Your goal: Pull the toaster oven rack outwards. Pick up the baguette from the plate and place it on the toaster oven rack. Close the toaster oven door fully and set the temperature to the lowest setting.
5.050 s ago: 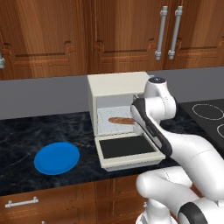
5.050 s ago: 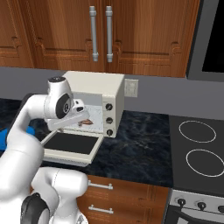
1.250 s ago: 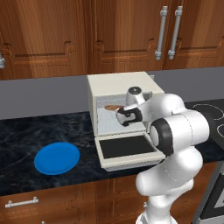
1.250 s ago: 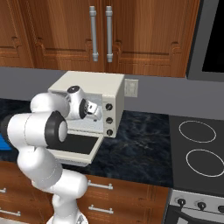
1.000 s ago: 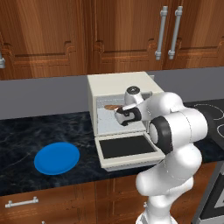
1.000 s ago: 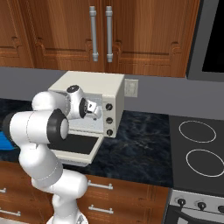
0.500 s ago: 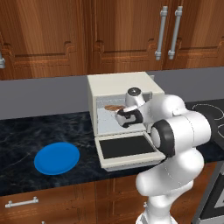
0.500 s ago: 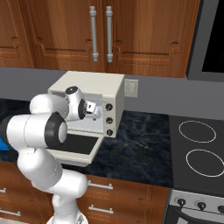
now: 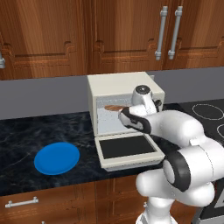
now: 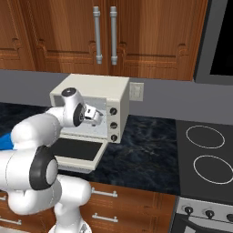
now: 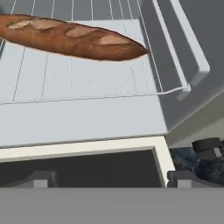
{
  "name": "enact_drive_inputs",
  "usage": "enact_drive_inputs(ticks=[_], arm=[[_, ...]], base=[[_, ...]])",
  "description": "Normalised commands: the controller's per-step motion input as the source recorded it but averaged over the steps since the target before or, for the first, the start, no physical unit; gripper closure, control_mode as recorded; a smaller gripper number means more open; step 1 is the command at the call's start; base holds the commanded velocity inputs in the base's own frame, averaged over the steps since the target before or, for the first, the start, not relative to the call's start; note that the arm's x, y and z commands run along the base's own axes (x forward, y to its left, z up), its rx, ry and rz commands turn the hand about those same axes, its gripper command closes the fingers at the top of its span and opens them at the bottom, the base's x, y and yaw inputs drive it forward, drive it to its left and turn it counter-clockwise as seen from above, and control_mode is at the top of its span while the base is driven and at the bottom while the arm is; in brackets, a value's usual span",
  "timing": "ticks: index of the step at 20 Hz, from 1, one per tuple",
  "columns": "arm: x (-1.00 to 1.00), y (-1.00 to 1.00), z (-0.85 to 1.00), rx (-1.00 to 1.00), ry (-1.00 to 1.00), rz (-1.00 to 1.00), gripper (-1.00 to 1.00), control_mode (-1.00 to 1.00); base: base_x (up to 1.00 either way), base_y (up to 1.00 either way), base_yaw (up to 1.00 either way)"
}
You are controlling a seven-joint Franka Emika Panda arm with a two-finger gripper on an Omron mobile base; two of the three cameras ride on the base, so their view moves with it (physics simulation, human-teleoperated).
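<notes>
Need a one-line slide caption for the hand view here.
Baguette lying on the toaster oven rack, seen from the open gripper above the lowered toaster oven door.

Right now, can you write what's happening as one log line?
baguette: on toaster oven rack | plate: bare | toaster oven door: open | gripper: open, holding nothing | next: close door
</notes>
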Motion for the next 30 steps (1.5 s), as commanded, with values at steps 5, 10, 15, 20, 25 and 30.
enact_drive_inputs(ticks=[5, 10, 15, 20, 25, 30], arm=[[-0.57, -0.53, 0.01, 0.24, 0.00, -0.09, -1.00, -1.00], [-0.46, -0.64, 0.00, 0.36, 0.00, -0.10, -1.00, -1.00], [-0.62, -0.56, 0.01, 0.36, 0.00, -0.04, -1.00, -1.00], [-0.52, -0.64, 0.02, 0.35, 0.02, 0.00, -1.00, -1.00], [-0.07, -0.22, 0.00, 0.36, 0.03, 0.09, -1.00, -1.00], [0.00, 0.00, -0.09, 0.36, 0.00, 0.16, -1.00, -1.00]], base=[[0.00, 0.00, 0.00], [0.00, 0.00, 0.00], [0.00, 0.00, 0.00], [0.00, 0.00, 0.00], [0.00, 0.00, 0.00], [0.00, 0.00, 0.00]])
